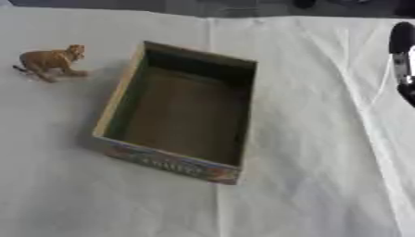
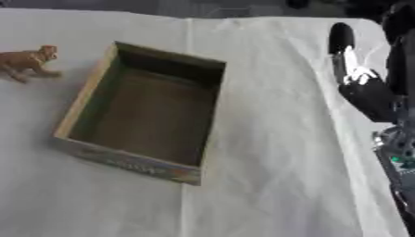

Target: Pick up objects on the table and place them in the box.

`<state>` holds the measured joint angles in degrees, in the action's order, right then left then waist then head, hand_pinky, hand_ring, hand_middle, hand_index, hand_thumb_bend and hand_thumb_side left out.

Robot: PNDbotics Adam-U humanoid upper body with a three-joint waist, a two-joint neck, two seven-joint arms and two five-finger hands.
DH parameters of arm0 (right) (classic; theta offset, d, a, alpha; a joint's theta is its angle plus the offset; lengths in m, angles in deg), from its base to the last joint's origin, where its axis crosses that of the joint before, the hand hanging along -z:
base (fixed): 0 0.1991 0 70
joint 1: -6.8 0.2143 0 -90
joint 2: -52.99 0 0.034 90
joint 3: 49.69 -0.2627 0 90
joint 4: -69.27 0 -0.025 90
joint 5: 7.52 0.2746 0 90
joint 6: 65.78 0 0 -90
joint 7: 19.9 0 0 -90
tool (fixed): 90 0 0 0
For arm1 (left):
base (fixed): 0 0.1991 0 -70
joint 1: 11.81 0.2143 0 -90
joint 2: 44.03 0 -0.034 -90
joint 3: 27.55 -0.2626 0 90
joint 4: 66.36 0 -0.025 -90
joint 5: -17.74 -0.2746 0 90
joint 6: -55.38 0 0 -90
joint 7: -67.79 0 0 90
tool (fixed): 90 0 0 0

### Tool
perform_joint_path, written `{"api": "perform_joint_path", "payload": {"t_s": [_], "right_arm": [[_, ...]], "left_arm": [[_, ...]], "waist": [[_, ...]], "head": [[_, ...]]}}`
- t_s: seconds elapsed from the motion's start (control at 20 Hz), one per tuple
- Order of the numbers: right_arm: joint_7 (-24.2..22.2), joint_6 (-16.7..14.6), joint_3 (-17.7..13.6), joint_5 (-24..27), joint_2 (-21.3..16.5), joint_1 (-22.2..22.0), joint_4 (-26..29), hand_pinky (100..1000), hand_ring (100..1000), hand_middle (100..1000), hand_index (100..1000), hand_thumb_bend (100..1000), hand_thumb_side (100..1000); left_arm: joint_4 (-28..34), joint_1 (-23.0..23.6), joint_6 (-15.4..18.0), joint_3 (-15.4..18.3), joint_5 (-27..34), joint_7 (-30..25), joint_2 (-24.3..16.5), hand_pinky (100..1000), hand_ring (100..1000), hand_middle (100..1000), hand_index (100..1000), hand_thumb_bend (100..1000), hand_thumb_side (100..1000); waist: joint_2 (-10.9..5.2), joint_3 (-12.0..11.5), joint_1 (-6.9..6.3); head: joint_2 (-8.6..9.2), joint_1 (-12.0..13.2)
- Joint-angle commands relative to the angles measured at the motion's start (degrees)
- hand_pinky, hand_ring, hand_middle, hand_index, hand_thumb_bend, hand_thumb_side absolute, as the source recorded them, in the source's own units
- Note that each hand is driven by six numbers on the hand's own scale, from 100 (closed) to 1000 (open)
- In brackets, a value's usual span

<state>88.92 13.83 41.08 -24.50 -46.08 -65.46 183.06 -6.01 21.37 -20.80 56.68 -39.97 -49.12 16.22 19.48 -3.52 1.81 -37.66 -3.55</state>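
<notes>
1. The right hand (image 2: 356, 81) is up at the right side. Its fingers look straight and hold nothing.
2. The toy animal (image 1: 52, 61) stands on the white cloth (image 1: 308, 176), far across from those fingers, on the other side of the box (image 1: 166, 163).
3. The box is open and looks empty.
4. The toy looks small, light and hard. Its thin legs could slip, so the fat middle body is the best place to pinch.
5. The left hand is not seen.

White-clothed table (image 1: 324, 152): open cardboard box (image 1: 174, 111) centre; brown toy animal (image 1: 50, 61) far left, apart.
</notes>
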Motion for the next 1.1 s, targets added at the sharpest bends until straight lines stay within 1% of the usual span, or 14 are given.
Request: {"api": "perform_joint_path", "payload": {"t_s": [0.05, 0.25, 0.55, 0.95, 1.1], "right_arm": [[-0.2, -0.2, -0.2, 0.5, -1.6, 0.8, 0.8, 815, 717, 704, 836, 259, 671], [-0.4, -0.2, -0.1, 0.5, -1.4, 1.0, 0.8, 815, 717, 703, 835, 256, 670], [-0.7, -0.3, 0.1, 0.6, -1.3, 1.1, 0.8, 816, 716, 703, 835, 253, 669], [-0.9, -0.4, 0.2, 0.6, -1.1, 1.3, 0.8, 819, 716, 703, 835, 249, 668], [-1.0, -0.5, 0.3, 0.6, -1.1, 1.4, 0.8, 819, 716, 701, 831, 247, 667]], "left_arm": [[-1.5, -2.2, 1.7, -0.2, -2.8, 0.3, 0.3, 936, 893, 840, 990, 928, 310], [-3.4, -3.7, 3.5, -1.0, -5.4, 0.6, 2.3, 938, 893, 844, 991, 928, 310], [-5.4, -5.2, 4.8, -1.7, -8.3, 1.3, 4.4, 937, 892, 849, 991, 929, 314], [-6.9, -6.4, 6.4, -2.6, -8.2, 2.2, 6.9, 930, 884, 842, 986, 921, 314], [-7.3, -6.8, 6.3, -2.9, -9.1, 2.8, 7.5, 936, 889, 843, 992, 924, 309]], "waist": [[-0.87, 0.1, -0.13], [-0.67, 0.2, 0.05], [-0.43, 0.3, 0.19], [-0.02, 0.5, 0.46], [0.16, 0.6, 0.51]], "head": [[1.15, 0.4], [1.60, 0.5], [2.00, 0.7], [2.45, 1.1], [2.72, 1.2]]}}
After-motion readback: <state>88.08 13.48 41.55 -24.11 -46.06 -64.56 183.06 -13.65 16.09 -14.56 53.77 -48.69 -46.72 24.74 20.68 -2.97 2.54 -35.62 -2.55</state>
